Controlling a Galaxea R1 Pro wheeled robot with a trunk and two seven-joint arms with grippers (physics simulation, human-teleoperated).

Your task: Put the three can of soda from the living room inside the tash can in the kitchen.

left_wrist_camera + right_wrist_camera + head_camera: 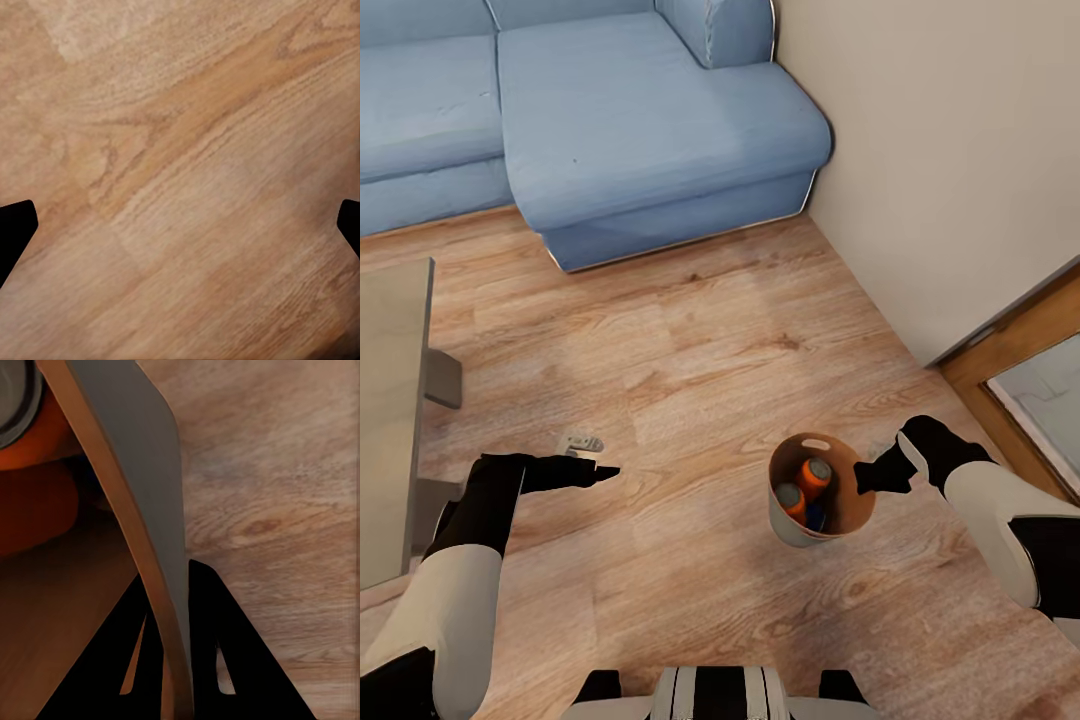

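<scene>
i have the right gripper [872,478] clamped on the rim of the small round grey bucket with the tan wood-coloured inside [850,508], the trash can of the task. in the right wrist view the thin wall [142,480] runs straight between the two black fingers [214,660], one inside the bucket and one outside, so the fingers are narrow and pinching that wall. i hold it by the rim because that is the only edge thin enough to grip, and it keeps the mouth facing up so nothing spills.

inside the bucket i see two bright orange cans with grey metal tops [815,476] leaning against each other, and a dark blue can [816,517] low beside them. i judge all three are loaded, and the bucket sits over the wooden plank floor [700,370] of the living room, near the blue corner sofa [640,120] and the wood-framed glass door [1028,372].

the left gripper [588,473] hangs free over bare floor beside the low grey surface [390,420]; its fingers [13,229] stand wide apart and hold nothing. what remains, i think, is carrying the bucket to the kitchen without tilting it.
</scene>
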